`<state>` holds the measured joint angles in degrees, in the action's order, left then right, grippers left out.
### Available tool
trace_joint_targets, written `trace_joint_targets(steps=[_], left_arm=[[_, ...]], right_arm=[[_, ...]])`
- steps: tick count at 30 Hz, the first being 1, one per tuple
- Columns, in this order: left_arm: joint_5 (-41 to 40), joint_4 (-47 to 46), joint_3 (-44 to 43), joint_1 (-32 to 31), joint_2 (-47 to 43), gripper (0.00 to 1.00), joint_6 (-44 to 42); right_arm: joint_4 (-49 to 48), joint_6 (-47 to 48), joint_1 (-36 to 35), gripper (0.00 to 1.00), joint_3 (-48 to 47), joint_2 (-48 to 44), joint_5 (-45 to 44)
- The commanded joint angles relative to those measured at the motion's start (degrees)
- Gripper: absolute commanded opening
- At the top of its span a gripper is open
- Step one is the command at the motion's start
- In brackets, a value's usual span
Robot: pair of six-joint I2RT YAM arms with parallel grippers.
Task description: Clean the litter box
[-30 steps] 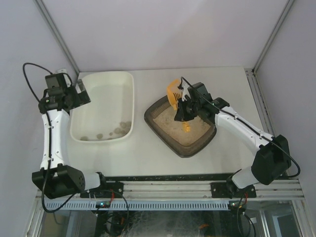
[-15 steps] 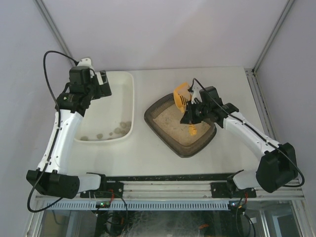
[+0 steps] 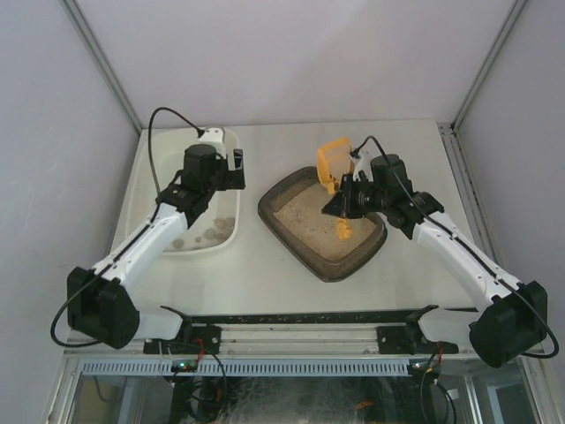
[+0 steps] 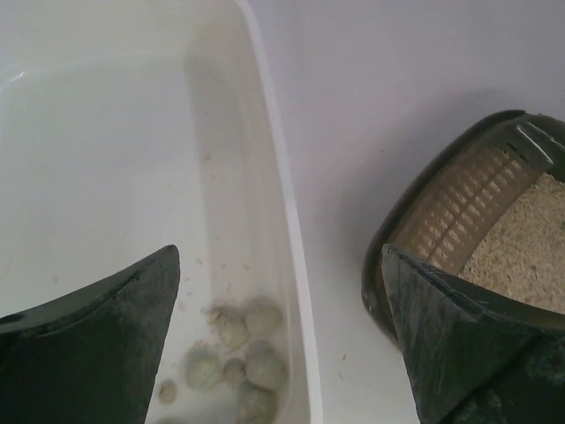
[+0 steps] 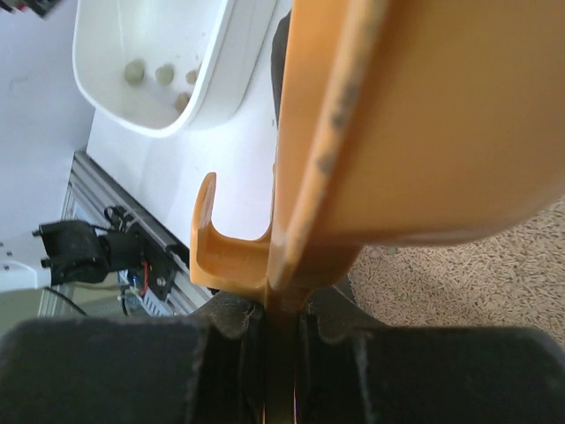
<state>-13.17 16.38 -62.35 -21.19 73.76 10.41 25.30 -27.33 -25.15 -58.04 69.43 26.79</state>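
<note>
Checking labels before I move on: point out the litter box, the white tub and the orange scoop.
litter box (image 3: 290,246): top view, near-left rim.
white tub (image 4: 115,132): left wrist view, bare floor.
orange scoop (image 5: 441,115): right wrist view, broad blade.

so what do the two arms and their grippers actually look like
The left arm and right arm are slim white tubes joined by chunky black joints, each ending in a black block at the base. A thin black cable loops above each wrist. The left gripper and right gripper are black; close up, the left one's fingers are dark, matt, dusty wedges.
</note>
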Motion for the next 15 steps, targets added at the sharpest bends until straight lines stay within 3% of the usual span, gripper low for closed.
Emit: trace_joint_targets(steps=[1,5,10,15], left_arm=[[-4.3,-12.9,-2.6,-2.2,6.5,1.00,-2.6],[-3.1,-16.2,-5.6,-2.8,10.6,1.00,-5.3],[-1.0,-20.3,-7.2,-2.7,12.8,1.00,-8.8],[8.6,-21.1,-10.1,1.3,15.6,1.00,-8.5]], right_arm=[[5.2,-2.1,1.1,0.00,-6.3,0.9,-6.9],[2.8,1.5,1.4,0.00,-6.3,0.2,-12.9],[2.5,9.4,1.0,0.00,-7.9,4.2,-12.0],[4.2,12.9,0.2,0.00,-8.7,10.4,-10.5]])
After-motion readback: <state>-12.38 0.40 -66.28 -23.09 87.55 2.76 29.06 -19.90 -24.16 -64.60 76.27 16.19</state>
